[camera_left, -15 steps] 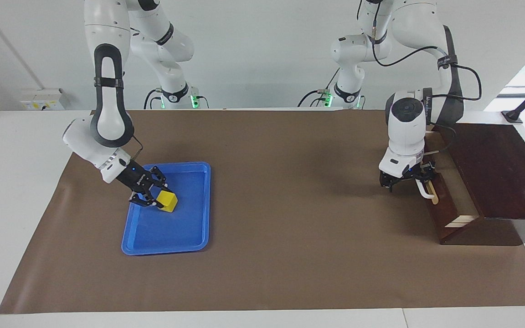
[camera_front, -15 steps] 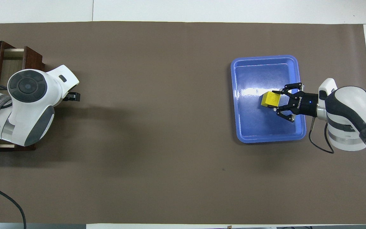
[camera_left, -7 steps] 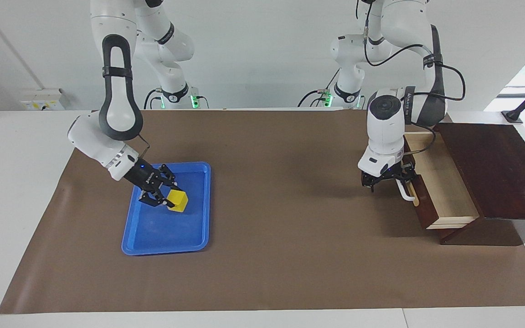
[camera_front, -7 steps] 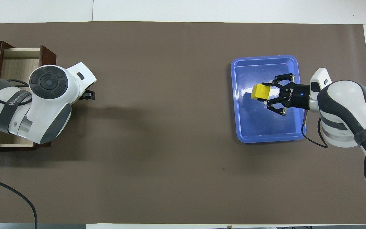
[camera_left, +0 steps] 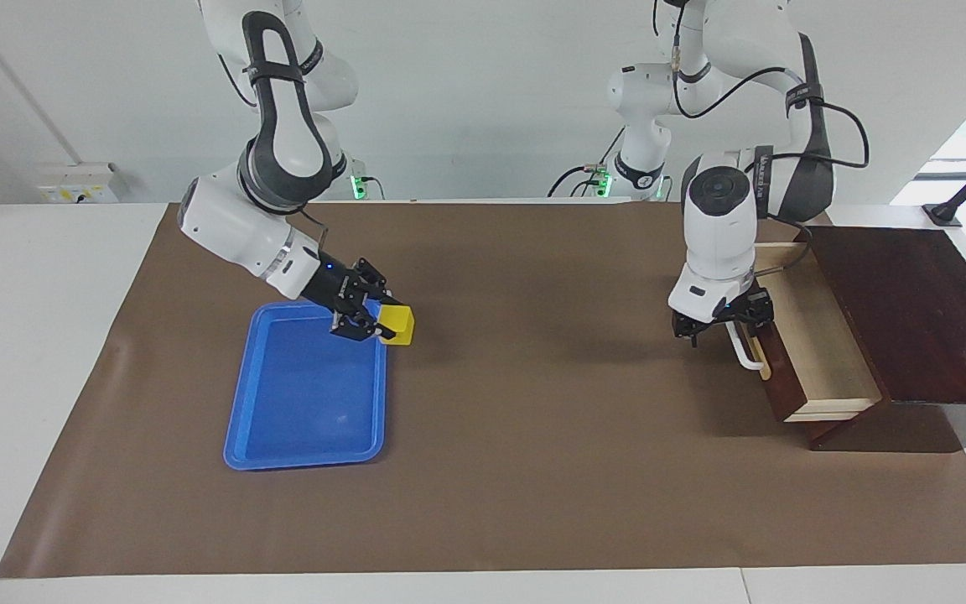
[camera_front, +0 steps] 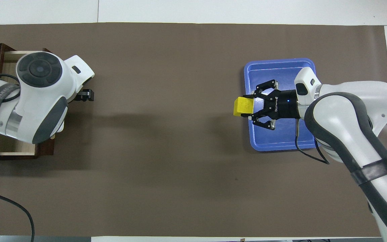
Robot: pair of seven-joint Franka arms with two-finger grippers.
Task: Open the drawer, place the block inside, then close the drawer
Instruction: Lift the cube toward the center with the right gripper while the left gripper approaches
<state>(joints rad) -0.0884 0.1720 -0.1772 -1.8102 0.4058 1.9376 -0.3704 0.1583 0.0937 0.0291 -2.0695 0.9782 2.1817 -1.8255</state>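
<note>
The right hand pinches the small bright yellow cube by two flat side faces, carrying it in the air over the rim of the flat blue plastic tray on the brown tabletop; rigid and apparently light, it should ride securely in that grip. The left hand sits at the white bar handle of the dark brown wooden box's pulled-out drawer, finger state impossible to tell. The overhead view hides that handle under the arm, while the facing view shows it.
</note>
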